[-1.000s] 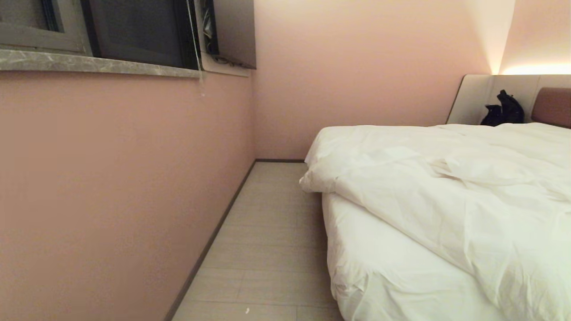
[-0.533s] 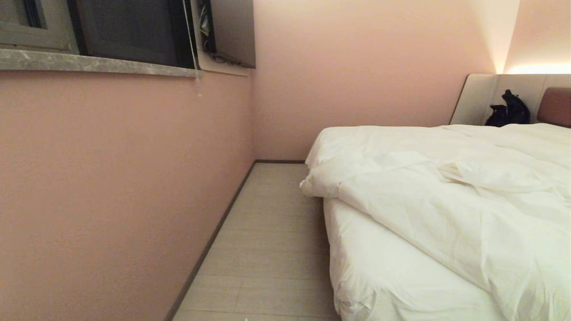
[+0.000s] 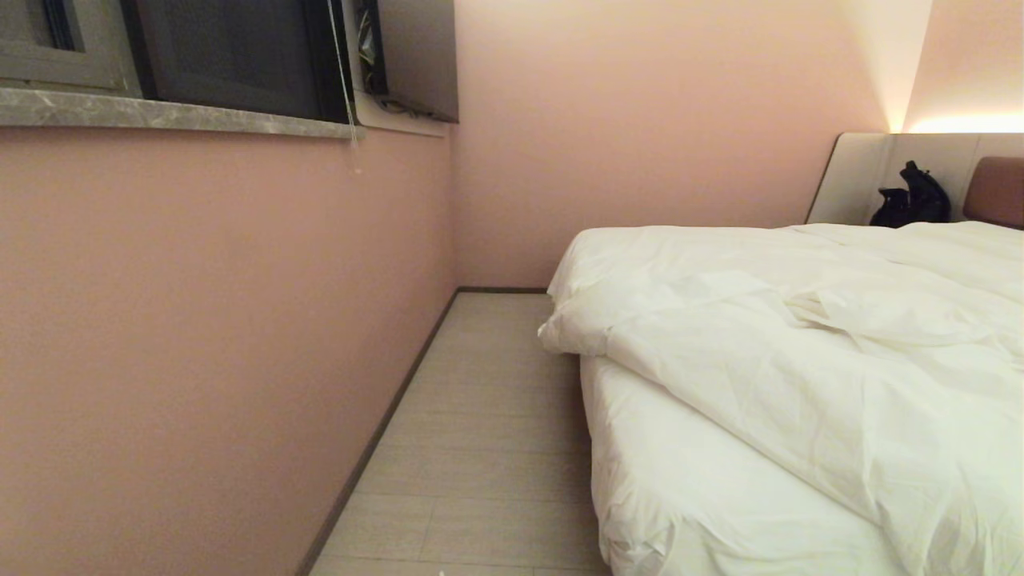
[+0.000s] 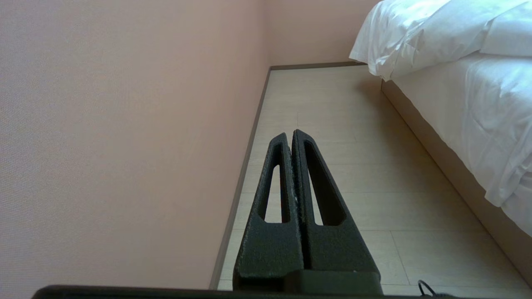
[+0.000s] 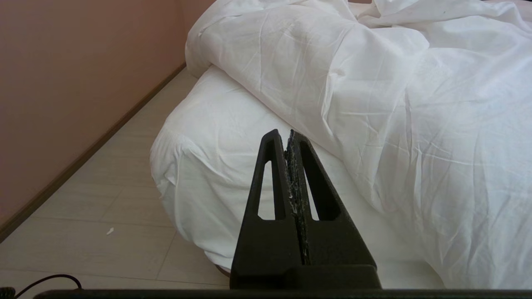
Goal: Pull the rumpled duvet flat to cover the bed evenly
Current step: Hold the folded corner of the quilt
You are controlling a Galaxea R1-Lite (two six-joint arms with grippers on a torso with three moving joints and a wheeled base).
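duvet rumpled | left hand closed over floor | right hand closed before bed

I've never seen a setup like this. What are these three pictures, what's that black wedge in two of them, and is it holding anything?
They come from one robot with two arms, standing at a corner of a bed. The wide picture is from a camera on its head: neither arm shows there, only the bed, a pink wall with a window ledge, and the floor.

The other two pictures come from cameras on its wrists, looking along each arm's pincer. The black wedge is that pincer: two fingers pressed together. The left pincer points along the floor beside the bed. The right pincer points at the mattress corner.

Both are shut and hold nothing.

On the bed lies a rumpled white duvet, pulled askew so the sheeted near corner is bare. Something black sits by the headboard.
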